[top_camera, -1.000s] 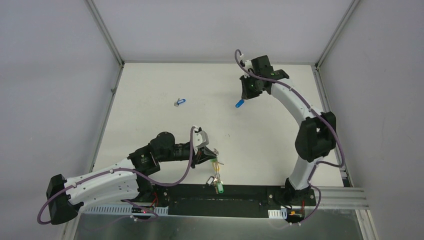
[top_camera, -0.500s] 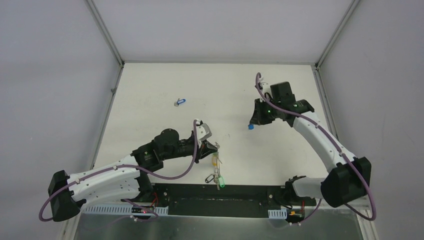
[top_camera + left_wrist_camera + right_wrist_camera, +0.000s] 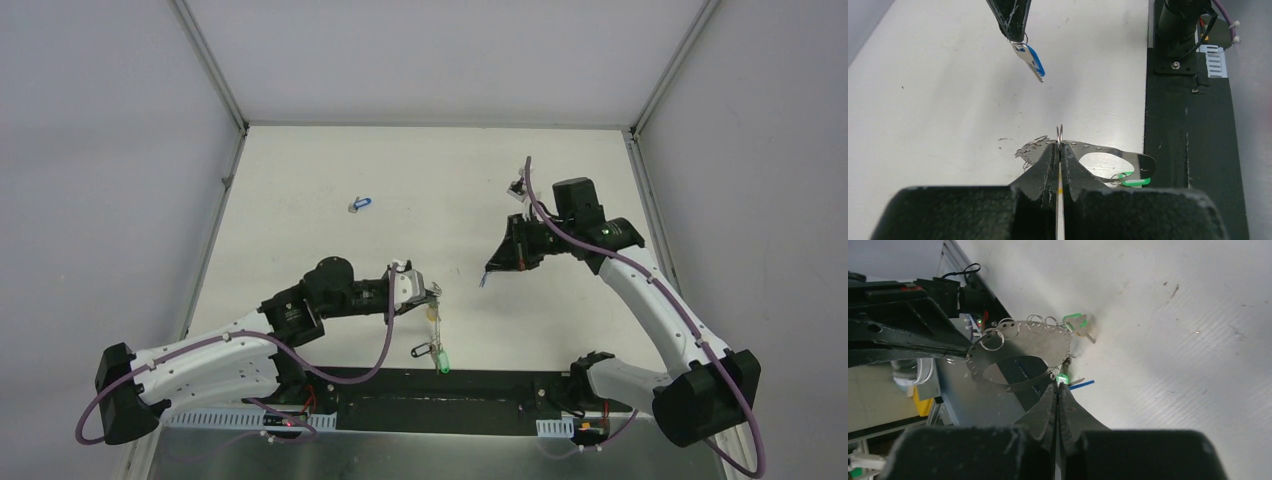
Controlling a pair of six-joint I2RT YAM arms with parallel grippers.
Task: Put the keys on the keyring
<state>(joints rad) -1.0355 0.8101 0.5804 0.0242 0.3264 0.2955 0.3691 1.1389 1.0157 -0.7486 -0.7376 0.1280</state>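
My left gripper (image 3: 432, 291) is shut on the rim of the keyring (image 3: 1108, 150), a flat grey metal loop with holes and small wire rings. The keyring (image 3: 433, 330) hangs below the jaws, near the table's front edge. A green key (image 3: 1135, 181) dangles from its low end, and a yellowish key (image 3: 1089, 331) sits beside a green one (image 3: 1074, 321). My right gripper (image 3: 489, 268) is shut on a blue key (image 3: 484, 279), held in the air to the right of the keyring and apart from it. That blue key (image 3: 1032, 59) hangs below the right fingers (image 3: 1010, 17).
Another blue key (image 3: 360, 203) lies alone on the white table at the back left. The black base plate (image 3: 480, 385) runs along the near edge below the keyring. Metal frame rails (image 3: 215, 70) and grey walls close in the table's sides.
My right arm has swung from the back of the table forward, carrying the blue key close to the keyring. The left gripper shifted slightly back, still holding the keyring.
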